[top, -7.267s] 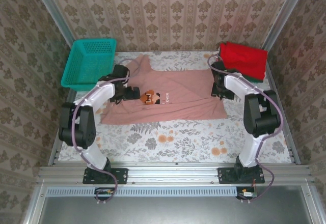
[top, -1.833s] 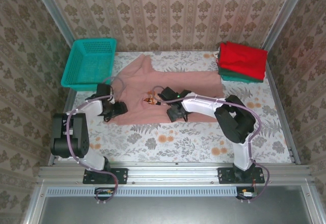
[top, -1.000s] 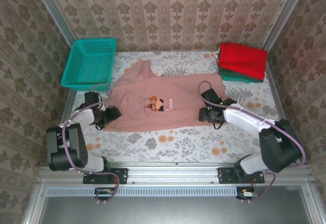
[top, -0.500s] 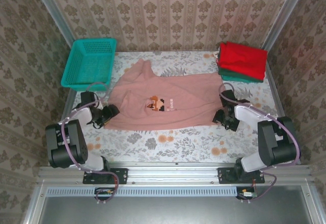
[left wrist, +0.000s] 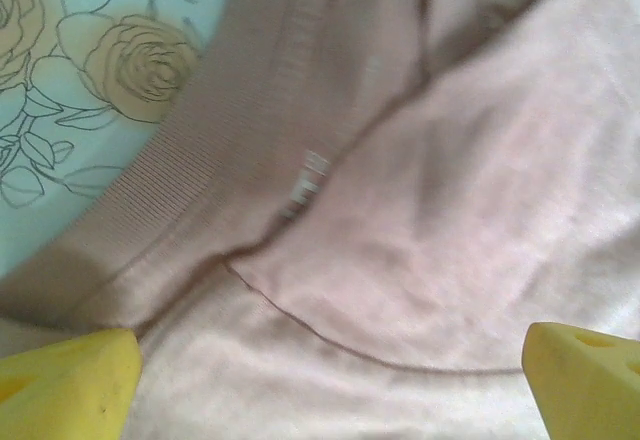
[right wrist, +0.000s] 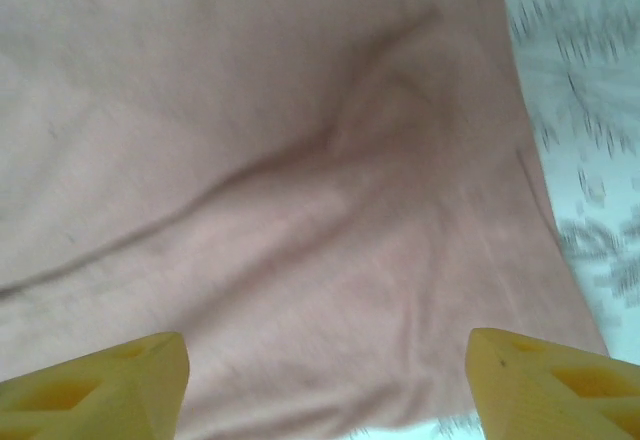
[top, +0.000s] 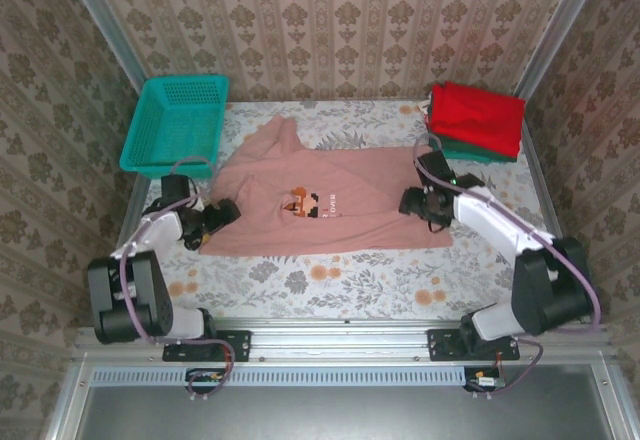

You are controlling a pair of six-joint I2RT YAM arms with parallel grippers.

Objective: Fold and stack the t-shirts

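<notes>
Currently: pink t-shirt (top: 340, 222) flat on counter (top: 330, 280) (print (top: 305, 202) up); left tool (top: 222, 212) and right tool (top: 411, 203) both spread apart at its ends

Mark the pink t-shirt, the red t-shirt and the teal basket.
pink t-shirt (top: 365, 215), top external view, cloth right of the print.
red t-shirt (top: 478, 115), top external view, middle of top face.
teal basket (top: 137, 126), top external view, left wall.
</notes>
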